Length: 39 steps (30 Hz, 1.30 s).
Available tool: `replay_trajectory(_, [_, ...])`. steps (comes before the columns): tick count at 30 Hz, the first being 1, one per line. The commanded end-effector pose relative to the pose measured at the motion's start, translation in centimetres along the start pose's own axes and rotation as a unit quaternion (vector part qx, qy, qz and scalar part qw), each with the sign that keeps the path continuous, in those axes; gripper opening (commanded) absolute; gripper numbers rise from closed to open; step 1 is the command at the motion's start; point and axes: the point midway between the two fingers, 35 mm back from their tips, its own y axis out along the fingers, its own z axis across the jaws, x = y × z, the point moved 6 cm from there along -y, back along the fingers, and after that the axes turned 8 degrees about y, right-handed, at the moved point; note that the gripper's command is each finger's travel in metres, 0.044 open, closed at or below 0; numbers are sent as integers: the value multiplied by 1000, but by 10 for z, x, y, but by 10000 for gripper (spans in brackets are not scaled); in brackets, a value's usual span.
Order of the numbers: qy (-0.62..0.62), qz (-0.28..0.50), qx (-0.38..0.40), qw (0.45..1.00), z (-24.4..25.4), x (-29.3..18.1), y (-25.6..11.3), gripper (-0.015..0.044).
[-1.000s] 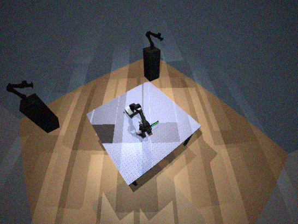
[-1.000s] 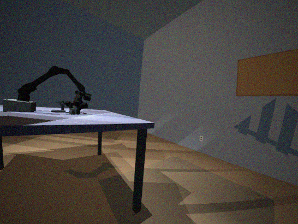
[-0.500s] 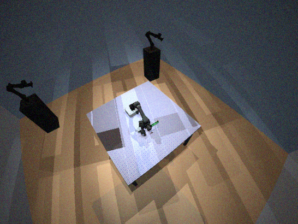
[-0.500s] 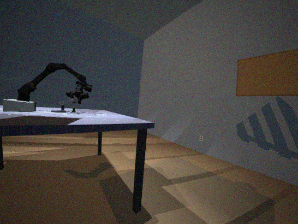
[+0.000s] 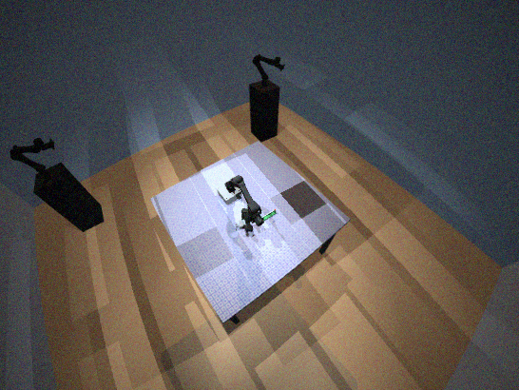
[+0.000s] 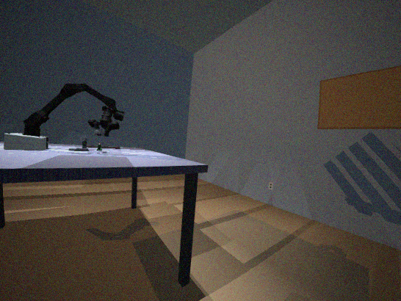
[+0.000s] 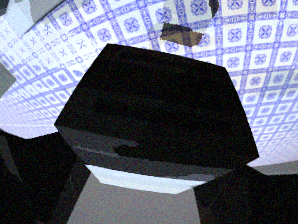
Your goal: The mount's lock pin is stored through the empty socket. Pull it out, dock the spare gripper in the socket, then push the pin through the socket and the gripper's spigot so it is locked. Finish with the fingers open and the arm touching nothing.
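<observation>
My gripper (image 5: 248,230) (image 6: 104,128) (image 7: 149,130) is shut on the spare gripper (image 7: 155,100), a large black block with a pale strip along its lower edge that fills the middle of the wrist view. It is held above the table. A small pale part shows among the dark fingers in the exterior view. The mount (image 6: 84,143) stands on a flat grey base, left of and below my gripper; its socket opening is too small to make out. The green holder (image 5: 269,215) (image 6: 99,147) lies beside the arm. The lock pin's red end (image 5: 275,210) shows at its far end.
The patterned table (image 5: 209,290) (image 6: 165,169) carries the arm's pale base box (image 5: 228,195) (image 6: 23,142). Two black pedestals (image 5: 264,109) (image 5: 68,197) with other arms stand on the floor beyond the table. Shadows cross the table top.
</observation>
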Motion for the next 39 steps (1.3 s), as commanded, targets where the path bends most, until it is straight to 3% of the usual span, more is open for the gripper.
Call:
replay_trajectory(1, [20, 4, -3, 1000, 4, 1, -3, 0])
replay_trajectory(39, [365, 46, -61, 928, 67, 25, -28, 0])
